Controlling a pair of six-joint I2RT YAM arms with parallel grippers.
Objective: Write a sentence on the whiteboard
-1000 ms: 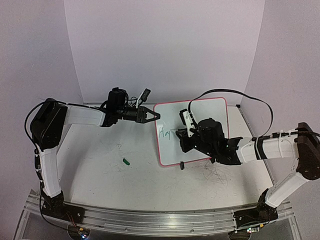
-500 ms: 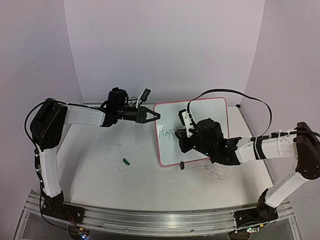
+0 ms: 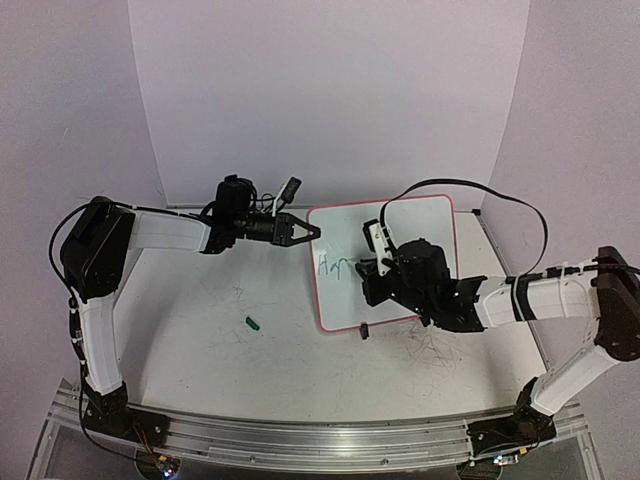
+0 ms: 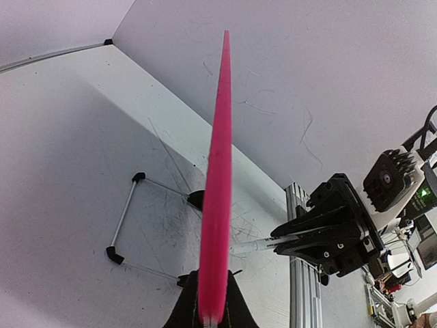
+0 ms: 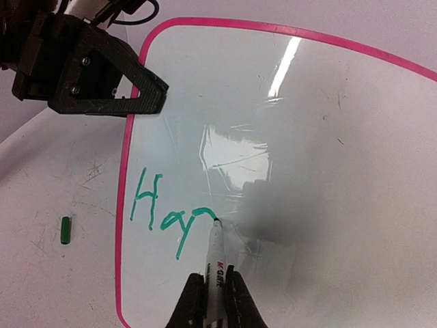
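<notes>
Left gripper [image 3: 314, 231] clamped on whiteboard [image 3: 415, 225] left rim, right gripper [image 5: 213, 299] closed around marker [image 5: 216, 260], tip touching end of green lettering [image 5: 160, 215], green cap [image 3: 253, 322] lying left of board

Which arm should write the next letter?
Right. The right gripper holds the marker, tip on the whiteboard at the end of the green lettering. The left gripper is clamped on the board's rim, apparently steadying it.

The left pincer [image 4: 211, 311] clamps the whiteboard [image 4: 218, 171], seen edge-on.
</notes>
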